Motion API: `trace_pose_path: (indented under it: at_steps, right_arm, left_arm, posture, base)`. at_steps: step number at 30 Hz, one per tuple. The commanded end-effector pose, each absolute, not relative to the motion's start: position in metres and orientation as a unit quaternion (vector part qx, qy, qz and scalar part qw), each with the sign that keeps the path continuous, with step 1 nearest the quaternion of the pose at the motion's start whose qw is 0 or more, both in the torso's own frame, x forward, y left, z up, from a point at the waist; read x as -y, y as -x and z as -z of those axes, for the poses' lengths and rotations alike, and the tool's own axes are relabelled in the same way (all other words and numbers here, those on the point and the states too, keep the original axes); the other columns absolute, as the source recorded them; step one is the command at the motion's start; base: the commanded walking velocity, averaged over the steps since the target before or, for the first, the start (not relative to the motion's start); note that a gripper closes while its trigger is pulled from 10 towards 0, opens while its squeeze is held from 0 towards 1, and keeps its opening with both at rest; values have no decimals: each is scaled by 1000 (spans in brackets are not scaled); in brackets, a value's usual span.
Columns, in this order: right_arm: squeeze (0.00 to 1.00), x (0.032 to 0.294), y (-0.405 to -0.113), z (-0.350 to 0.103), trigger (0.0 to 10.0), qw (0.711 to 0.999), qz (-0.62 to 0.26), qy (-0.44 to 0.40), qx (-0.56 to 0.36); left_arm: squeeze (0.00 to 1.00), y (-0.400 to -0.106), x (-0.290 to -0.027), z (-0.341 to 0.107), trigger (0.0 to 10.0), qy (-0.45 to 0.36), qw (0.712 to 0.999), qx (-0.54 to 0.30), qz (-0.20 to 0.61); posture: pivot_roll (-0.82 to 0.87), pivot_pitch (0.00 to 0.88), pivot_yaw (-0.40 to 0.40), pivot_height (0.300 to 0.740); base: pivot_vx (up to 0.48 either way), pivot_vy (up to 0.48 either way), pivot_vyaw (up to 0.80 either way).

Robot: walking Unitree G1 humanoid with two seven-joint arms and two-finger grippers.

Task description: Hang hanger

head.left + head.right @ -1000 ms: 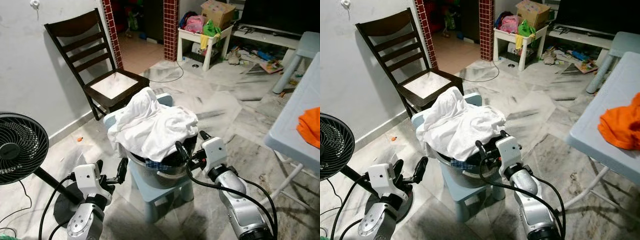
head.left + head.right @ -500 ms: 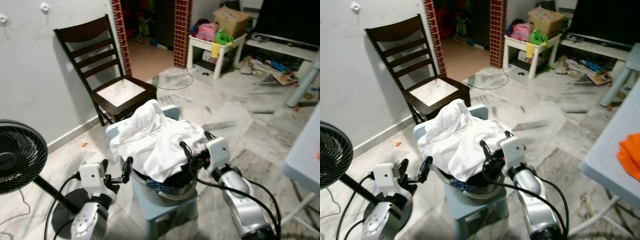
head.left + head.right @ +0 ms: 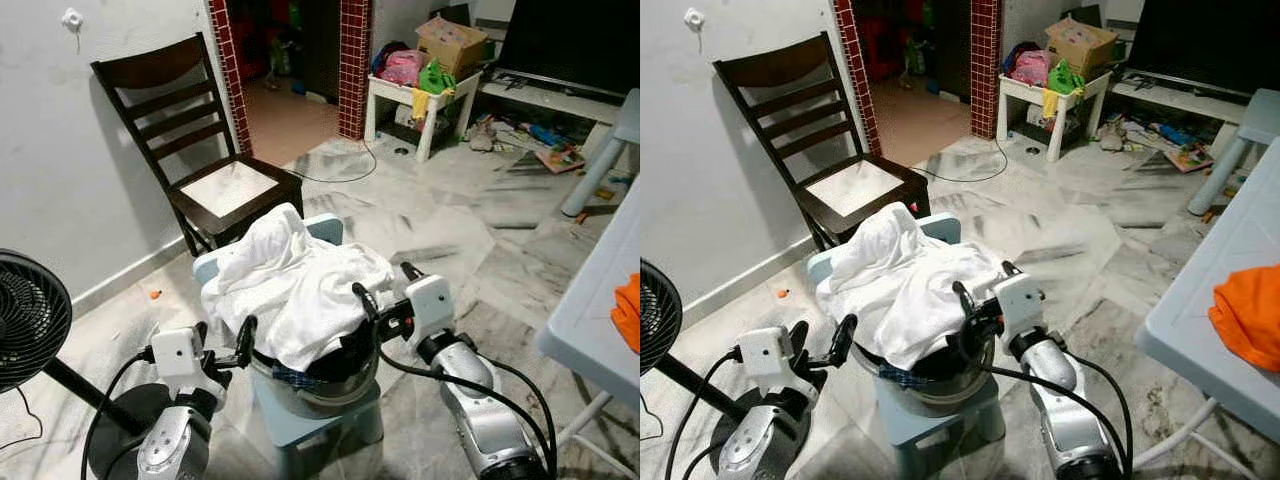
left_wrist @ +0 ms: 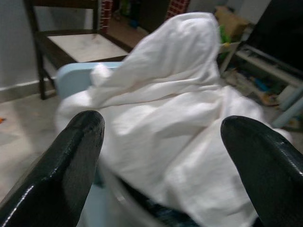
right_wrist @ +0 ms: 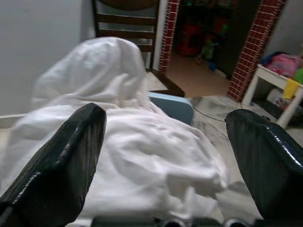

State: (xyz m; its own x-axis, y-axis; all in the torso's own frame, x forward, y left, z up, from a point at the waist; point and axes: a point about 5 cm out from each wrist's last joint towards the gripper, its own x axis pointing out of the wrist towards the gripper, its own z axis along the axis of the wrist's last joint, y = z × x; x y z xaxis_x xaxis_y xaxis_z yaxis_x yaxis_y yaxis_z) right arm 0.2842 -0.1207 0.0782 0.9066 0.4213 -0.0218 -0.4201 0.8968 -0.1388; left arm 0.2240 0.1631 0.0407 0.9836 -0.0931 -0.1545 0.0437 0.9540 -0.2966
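A heap of white cloth (image 3: 295,285) lies piled over a grey basket (image 3: 322,388) standing on a light blue stool (image 3: 300,428). My left gripper (image 3: 222,345) is open, low at the basket's left side, its fingers pointing at the cloth. On the basket's right rim my right gripper (image 3: 385,290) is open too, close beside the cloth. In the left wrist view the cloth (image 4: 180,123) sits between and beyond the two black fingers (image 4: 61,170). The right wrist view has the cloth (image 5: 137,156) ahead of its spread fingers (image 5: 57,175). I see no hanger.
A dark wooden chair (image 3: 215,190) stands against the wall behind the stool. A black fan (image 3: 30,320) is at the left. A pale table (image 3: 600,310) with orange cloth (image 3: 628,310) is at the right. A white hook (image 3: 72,18) is on the wall.
The whole picture has swayed, so the camera moved. Both grippers stay open on either side of the basket, and the cloth heap lies as before.
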Motion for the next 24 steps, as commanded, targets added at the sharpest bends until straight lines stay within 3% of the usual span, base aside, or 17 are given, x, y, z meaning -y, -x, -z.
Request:
trace_pose_path:
  at_steps: [1,11,24]
  right_arm:
    - [0,119,-285,-85,10000,972,-223,71,17]
    - [0,127,-271,-88,10000,970,-228,83,8]
    - [0,158,-236,-94,10000,978,-184,99,-22]
  left_arm:
    - [0,-227,-169,-39,10000,128,987,-88,30]
    - [0,-271,-172,-50,10000,76,987,-92,106]
    - [0,-311,-112,-45,10000,75,952,-149,258]
  posture:
    - [-8,0,25,740]
    - [-66,47,17,740]
    - [-202,122,87,740]
  base:
    - [0,0,0]
    - [0,0,0]
    - [0,0,0]
